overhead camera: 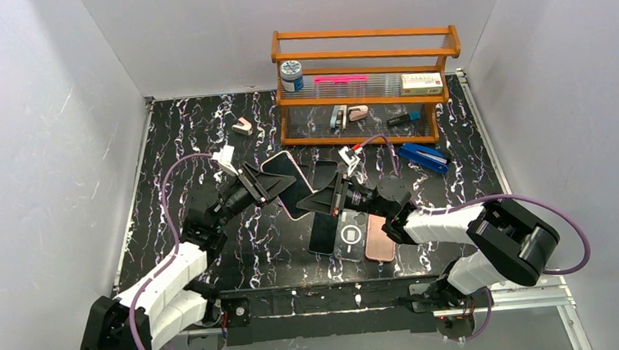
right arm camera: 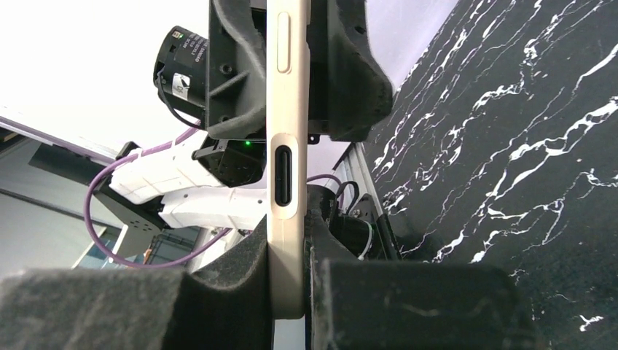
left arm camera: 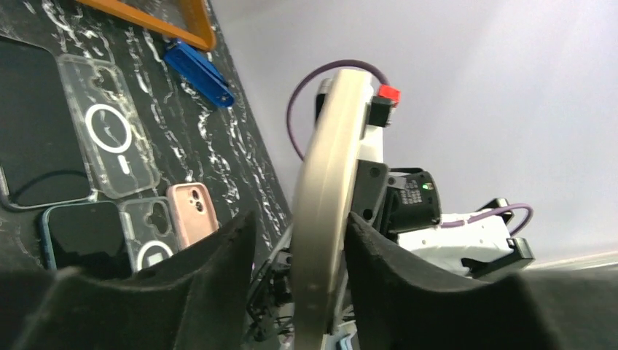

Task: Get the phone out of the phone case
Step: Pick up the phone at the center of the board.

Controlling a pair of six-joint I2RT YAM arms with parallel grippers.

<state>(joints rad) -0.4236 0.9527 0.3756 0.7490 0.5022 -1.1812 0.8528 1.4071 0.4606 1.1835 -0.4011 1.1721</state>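
Both arms reach in from six o'clock, meeting mid-table. Right gripper [right arm camera: 288,288] is clenched on the phone [overhead camera: 293,184], aloft in its phone case [right arm camera: 288,109]. Left gripper [left arm camera: 299,222] straddles the other end, grip unclear. Spare cases [overhead camera: 352,238] lie underneath, rack [overhead camera: 364,56] at twelve, room toward nine.

I look down on a black worktop [overhead camera: 206,149] veined in white and violet like marble. Plain pale grey panels close it in on three sides: the left wall [overhead camera: 32,145] along its left edge, the back wall [overhead camera: 198,34] behind its far edge, and the right wall [overhead camera: 563,83] along its right edge. A three-tier wooden rack [overhead camera: 364,54] stands at the far edge, right of centre. A metal rail [overhead camera: 537,297] runs along the near edge. The light is soft and even, with faint scuffs showing on the panels.
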